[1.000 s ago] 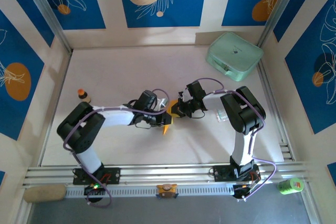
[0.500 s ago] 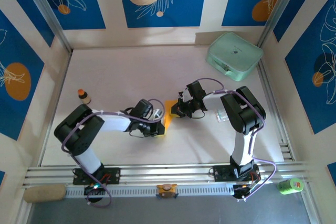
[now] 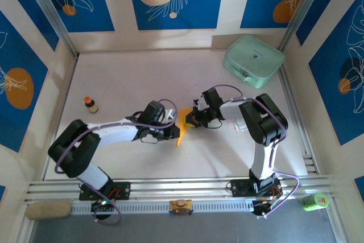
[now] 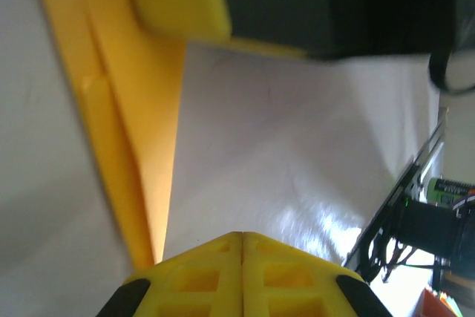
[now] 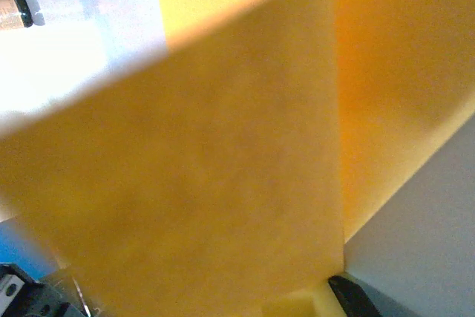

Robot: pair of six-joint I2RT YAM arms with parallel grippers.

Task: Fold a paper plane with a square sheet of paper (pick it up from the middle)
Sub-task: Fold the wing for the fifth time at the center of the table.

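Note:
The square sheet of paper (image 3: 183, 123), orange-yellow and folded into a narrow pointed shape, hangs mid-table with its tip pointing toward the near edge. My right gripper (image 3: 194, 119) is shut on its upper right part; in the right wrist view the paper (image 5: 223, 168) spreads close in front of the camera and hides the fingertips. My left gripper (image 3: 173, 131) sits just left of the paper, shut with nothing between its fingers. In the left wrist view its gripper (image 4: 242, 241) is closed tip to tip, with the paper's creased strip (image 4: 126, 124) to the left.
A mint-green case (image 3: 254, 58) lies at the back right. A small brown bottle (image 3: 90, 104) stands at the left. A green can (image 3: 314, 200) sits beyond the front rail at the right. White table surface (image 3: 131, 78) spreads behind the arms.
My left gripper has moved only slightly beside the paper and its elbow has swung outward. The paper's lower tip hangs about as low as before. The right arm has held still.

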